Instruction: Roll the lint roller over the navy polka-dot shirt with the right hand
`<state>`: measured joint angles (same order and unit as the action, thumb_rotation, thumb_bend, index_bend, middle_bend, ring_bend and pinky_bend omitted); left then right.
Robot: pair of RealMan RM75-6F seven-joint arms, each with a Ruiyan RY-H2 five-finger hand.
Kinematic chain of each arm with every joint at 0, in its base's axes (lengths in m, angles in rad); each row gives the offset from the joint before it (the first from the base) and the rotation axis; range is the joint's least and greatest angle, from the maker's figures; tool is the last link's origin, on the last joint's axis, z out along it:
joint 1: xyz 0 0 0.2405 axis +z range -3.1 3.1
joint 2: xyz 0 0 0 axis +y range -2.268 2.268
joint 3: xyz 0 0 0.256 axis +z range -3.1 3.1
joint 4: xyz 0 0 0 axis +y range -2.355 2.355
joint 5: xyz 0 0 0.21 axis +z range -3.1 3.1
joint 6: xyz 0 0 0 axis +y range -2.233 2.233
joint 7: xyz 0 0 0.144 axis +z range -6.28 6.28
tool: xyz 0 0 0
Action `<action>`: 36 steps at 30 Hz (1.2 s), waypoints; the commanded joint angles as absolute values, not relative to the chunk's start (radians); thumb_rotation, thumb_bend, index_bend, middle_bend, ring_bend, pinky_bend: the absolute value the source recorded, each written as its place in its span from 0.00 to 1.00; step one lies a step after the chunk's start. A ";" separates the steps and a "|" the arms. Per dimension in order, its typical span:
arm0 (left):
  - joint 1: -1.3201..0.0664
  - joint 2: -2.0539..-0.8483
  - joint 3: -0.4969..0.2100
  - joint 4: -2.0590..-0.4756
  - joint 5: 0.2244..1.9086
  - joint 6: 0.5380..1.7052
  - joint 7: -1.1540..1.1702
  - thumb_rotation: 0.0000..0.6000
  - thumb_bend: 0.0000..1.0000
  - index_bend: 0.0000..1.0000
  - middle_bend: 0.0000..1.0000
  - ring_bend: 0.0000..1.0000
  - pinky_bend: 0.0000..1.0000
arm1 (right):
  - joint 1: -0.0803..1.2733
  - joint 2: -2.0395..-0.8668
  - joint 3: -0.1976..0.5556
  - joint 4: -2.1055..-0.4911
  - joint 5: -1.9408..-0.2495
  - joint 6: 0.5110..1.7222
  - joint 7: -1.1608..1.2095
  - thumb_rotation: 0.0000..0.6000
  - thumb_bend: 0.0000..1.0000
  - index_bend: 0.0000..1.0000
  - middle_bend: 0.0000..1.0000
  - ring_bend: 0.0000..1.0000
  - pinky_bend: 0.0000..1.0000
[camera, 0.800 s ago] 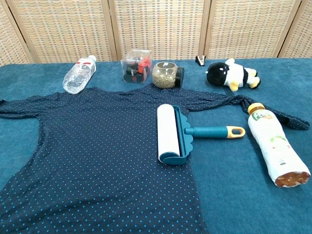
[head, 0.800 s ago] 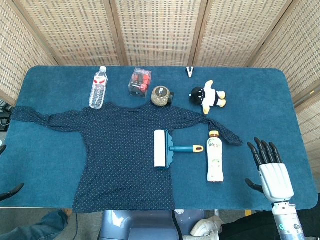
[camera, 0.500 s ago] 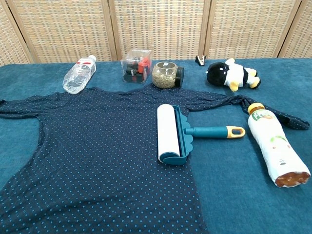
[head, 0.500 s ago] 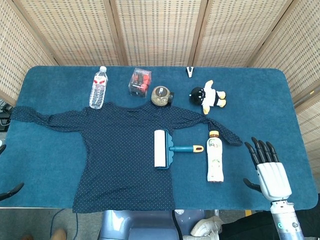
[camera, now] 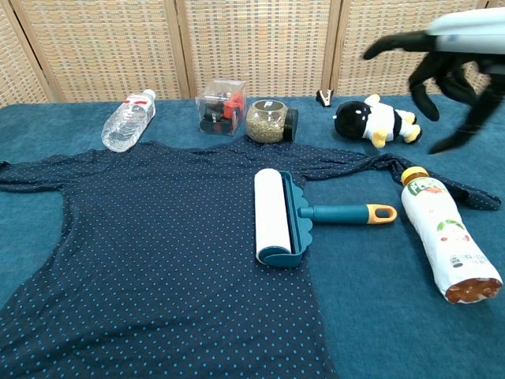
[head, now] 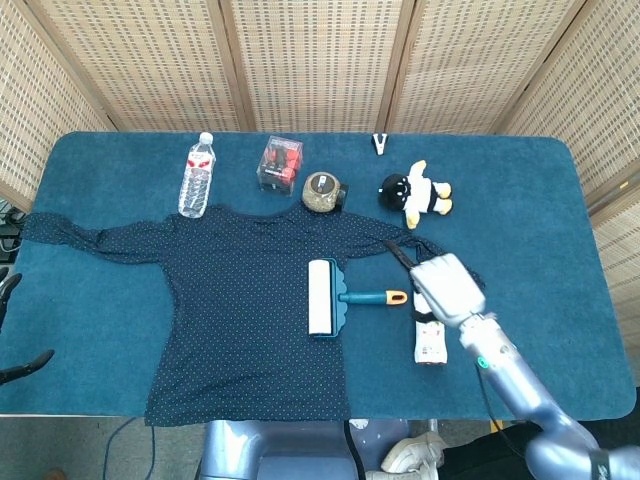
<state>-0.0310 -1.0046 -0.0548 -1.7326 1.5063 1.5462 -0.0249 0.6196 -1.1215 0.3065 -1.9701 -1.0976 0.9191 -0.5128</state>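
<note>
My right hand point(camera: 442, 87) hovers empty, fingers spread, to the right of the lint roller point(head: 335, 298); it looks light and rigid, so I'd grip its slim handle point(camera: 347, 214), clear of the soft shirt point(head: 250, 320).

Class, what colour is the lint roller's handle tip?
Orange-yellow, on the lint roller; clearest in chest view.

No legible text — bottle labels point(camera: 451, 237) too small, blurred.

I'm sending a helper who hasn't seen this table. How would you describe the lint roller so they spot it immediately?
Find the navy dotted shirt spread on the blue table. At its right edge lies the lint roller: a white drum in a teal frame. Unlike the drink bottle beside it, it has a teal handle with an orange tip.
</note>
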 commanded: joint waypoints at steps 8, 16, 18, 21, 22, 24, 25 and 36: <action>-0.063 -0.999 -0.079 -1.720 1.438 1.482 -0.043 1.00 0.00 0.00 0.00 0.00 0.00 | 1.040 -1.425 0.292 -1.751 -0.394 0.964 -0.811 1.00 0.03 0.13 0.99 1.00 1.00; -0.075 -0.995 -0.085 -1.714 1.417 1.459 -0.051 1.00 0.00 0.00 0.00 0.00 0.00 | 1.124 -1.549 0.257 -1.697 -0.149 1.114 -0.915 1.00 0.22 0.34 1.00 1.00 1.00; -0.076 -0.995 -0.085 -1.714 1.417 1.458 -0.051 1.00 0.00 0.00 0.00 0.00 0.00 | 1.132 -1.569 0.256 -1.683 -0.130 1.135 -0.924 1.00 0.26 0.36 1.00 1.00 1.00; -0.077 -0.994 -0.084 -1.716 1.418 1.458 -0.050 1.00 0.00 0.00 0.00 0.00 0.00 | 1.137 -1.604 0.247 -1.653 -0.134 1.169 -0.931 1.00 0.32 0.38 1.00 1.00 1.00; -0.076 -0.993 -0.083 -1.717 1.418 1.459 -0.050 1.00 0.00 0.00 0.00 0.00 0.00 | 1.136 -1.613 0.246 -1.646 -0.134 1.178 -0.931 1.00 0.33 0.39 1.00 1.00 1.00; -0.076 -0.993 -0.082 -1.718 1.421 1.462 -0.050 1.00 0.00 0.00 0.00 0.00 0.00 | 1.135 -1.637 0.239 -1.624 -0.141 1.200 -0.934 1.00 0.33 0.40 1.00 1.00 1.00; -0.075 -0.992 -0.081 -1.719 1.423 1.464 -0.051 1.00 0.00 0.00 0.00 0.00 0.00 | 1.132 -1.653 0.235 -1.610 -0.145 1.217 -0.934 1.00 0.34 0.40 1.00 1.00 1.00; -0.070 -0.988 -0.073 -1.720 1.439 1.475 -0.059 1.00 0.00 0.00 0.00 0.00 0.00 | 1.099 -1.728 0.261 -1.562 -0.107 1.299 -0.958 1.00 0.39 0.41 1.00 1.00 1.00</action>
<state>-0.0699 -0.9884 -0.0735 -1.7203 1.4385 1.4751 -0.0586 1.1035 -1.7206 0.2562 -1.5679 -0.1115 1.2930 -0.9534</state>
